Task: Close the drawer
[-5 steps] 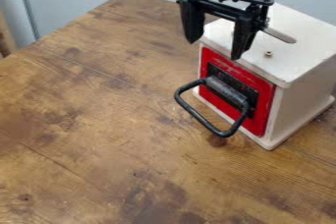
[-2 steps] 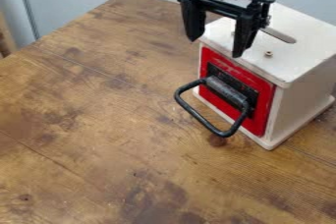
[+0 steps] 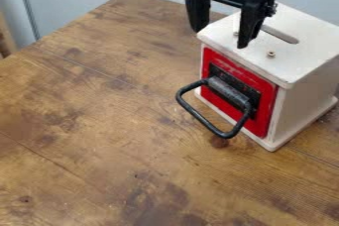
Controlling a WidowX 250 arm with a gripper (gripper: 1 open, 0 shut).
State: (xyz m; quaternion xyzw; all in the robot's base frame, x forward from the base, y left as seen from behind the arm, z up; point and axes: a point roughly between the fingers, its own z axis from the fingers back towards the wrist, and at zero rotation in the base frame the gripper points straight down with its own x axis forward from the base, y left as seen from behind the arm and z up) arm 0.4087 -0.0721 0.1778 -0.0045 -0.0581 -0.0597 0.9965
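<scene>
Camera view: across the wooden desk (image 3: 93, 111) nothing has shifted; the cream box (image 3: 304, 81) sits at right of frame, its red drawer (image 3: 241, 91) flush-looking, loop handle (image 3: 205, 111) resting forward. Since earlier, the claw (image 3: 221, 32) has risen slightly, fingers spread wide, holding nothing.

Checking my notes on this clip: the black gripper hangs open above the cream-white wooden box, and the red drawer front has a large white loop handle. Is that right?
Not quite. The large rounded loop handle on the red drawer front is black, not white, as the camera view shows. The rest holds: the black gripper hangs open above the cream-white wooden box.
</scene>
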